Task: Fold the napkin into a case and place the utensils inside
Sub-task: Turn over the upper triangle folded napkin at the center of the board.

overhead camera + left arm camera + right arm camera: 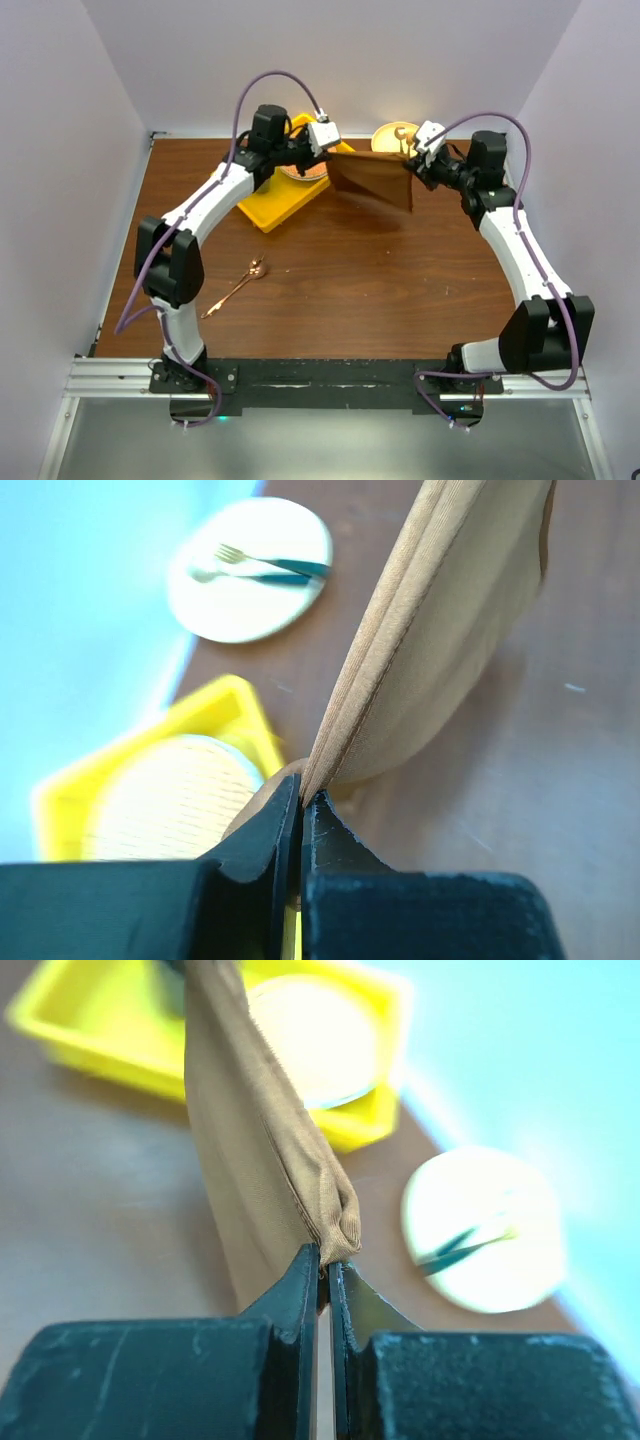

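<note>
Above the far bench point(400, 290), the rust-brown napkin point(372, 182) hangs doubled between the arms, left tool point(302, 798) and right tool point(324, 1260) each pinched tight on an upper corner. Folding is in hand; next, I judge, the cloth must be lowered flat and folded narrower before the copper spoon point(238, 283), lying near-left, goes in.

table point(400, 280): brown wood | far left: yellow tray point(262, 205) | far centre: round plate point(388, 138) | near left: copper spoon point(235, 285)
</note>
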Robot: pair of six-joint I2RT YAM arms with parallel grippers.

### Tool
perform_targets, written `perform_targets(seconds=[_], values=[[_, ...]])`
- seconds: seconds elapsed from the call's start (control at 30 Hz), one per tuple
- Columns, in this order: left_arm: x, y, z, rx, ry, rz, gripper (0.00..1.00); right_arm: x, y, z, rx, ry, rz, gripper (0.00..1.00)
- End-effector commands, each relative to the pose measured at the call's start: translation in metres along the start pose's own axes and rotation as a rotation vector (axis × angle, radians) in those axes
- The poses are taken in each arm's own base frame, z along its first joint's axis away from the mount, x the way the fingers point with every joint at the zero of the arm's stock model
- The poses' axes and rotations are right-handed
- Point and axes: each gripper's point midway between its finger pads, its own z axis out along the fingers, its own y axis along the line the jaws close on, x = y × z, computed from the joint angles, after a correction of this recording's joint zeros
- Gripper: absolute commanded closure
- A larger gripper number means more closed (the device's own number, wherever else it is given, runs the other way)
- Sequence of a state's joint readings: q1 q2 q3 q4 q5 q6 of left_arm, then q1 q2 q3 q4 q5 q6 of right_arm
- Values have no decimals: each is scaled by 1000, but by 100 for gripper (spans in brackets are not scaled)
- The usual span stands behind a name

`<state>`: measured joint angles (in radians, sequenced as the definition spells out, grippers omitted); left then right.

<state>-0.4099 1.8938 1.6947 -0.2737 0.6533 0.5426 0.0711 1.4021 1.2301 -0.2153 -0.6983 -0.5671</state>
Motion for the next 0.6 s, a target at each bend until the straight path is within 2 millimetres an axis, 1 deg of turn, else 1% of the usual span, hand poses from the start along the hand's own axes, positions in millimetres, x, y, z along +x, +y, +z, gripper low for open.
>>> perform_targets(seconds=[0.0, 0.03, 0.07, 0.1, 0.13, 0.17, 0.2, 0.23, 0.27, 0.3, 0.33, 0.37, 0.4, 0.43, 0.47, 0.5, 0.53, 0.57], values=[[-19, 43, -2, -255, 7, 221, 100, -35, -46, -13, 223, -129, -336, 100], [-16, 41, -3, -260, 13, 241, 100, -30, -43, -12, 215, -125, -361, 100], [8, 27, 0, -226, 52, 266, 100, -25, -33, -10, 176, -132, -388, 100], [10, 20, -4, -216, 54, 296, 100, -9, -20, -10, 140, -112, -442, 100], [20, 9, -3, -192, 70, 311, 100, 1, -8, -10, 107, -110, -465, 100], [49, -14, 0, -139, 116, 308, 100, 11, 12, -9, 31, -124, -478, 100], [53, -25, -4, -121, 118, 313, 100, 33, 36, -9, -25, -107, -530, 100], [82, -49, -3, -69, 161, 286, 100, 46, 52, -9, -69, -96, -554, 100], [89, -66, -1, -35, 171, 284, 100, 65, 73, -11, -132, -64, -555, 100], [95, -82, -4, -4, 182, 276, 100, 85, 101, -13, -201, -58, -621, 100], [119, -106, -7, 50, 220, 256, 100, 97, 116, -16, -241, -48, -642, 100], [119, -123, -9, 80, 217, 262, 100, 125, 144, -23, -324, -8, -613, 100], [126, -137, -12, 106, 228, 256, 100, 130, 161, -25, -379, -19, -680, 100], [140, -154, -16, 141, 252, 247, 100, 132, 172, -31, -402, -24, -707, 100], [142, -167, -18, 166, 259, 256, 100, 150, 192, -38, -464, -1, -685, 100], [147, -174, -20, 177, 278, 257, 100, 153, 205, -40, -504, -14, -737, 100], [154, -184, -23, 197, 292, 248, 100, 155, 212, -43, -524, -17, -752, 100], [157, -189, -25, 203, 302, 244, 100, 165, 223, -49, -569, -9, -763, 100]])
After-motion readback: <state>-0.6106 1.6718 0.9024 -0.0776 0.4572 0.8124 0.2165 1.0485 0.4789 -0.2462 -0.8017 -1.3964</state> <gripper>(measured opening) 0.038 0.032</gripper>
